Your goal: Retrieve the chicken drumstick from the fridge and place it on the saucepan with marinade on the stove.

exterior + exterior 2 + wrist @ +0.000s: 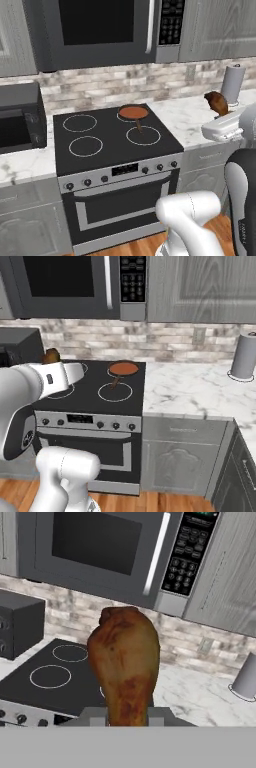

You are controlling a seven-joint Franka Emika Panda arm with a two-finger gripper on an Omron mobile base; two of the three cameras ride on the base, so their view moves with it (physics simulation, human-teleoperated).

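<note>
Half done, I judge: fingers (129,716) pinching the drumstick (126,662) (fridge behind us), saucepan (133,112) on the stove (110,137) awaits.

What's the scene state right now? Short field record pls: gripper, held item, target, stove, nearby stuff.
gripper: shut on the chicken drumstick, raised in front of the stove
held item: chicken drumstick, thick end pointing away from the gripper
target: saucepan with marinade on the back right burner, handle toward the front
stove: four ring burners, three bare
nearby: microwave above the stove; paper towel roll on the counter to the right
task status: drumstick not yet in the saucepan
</note>
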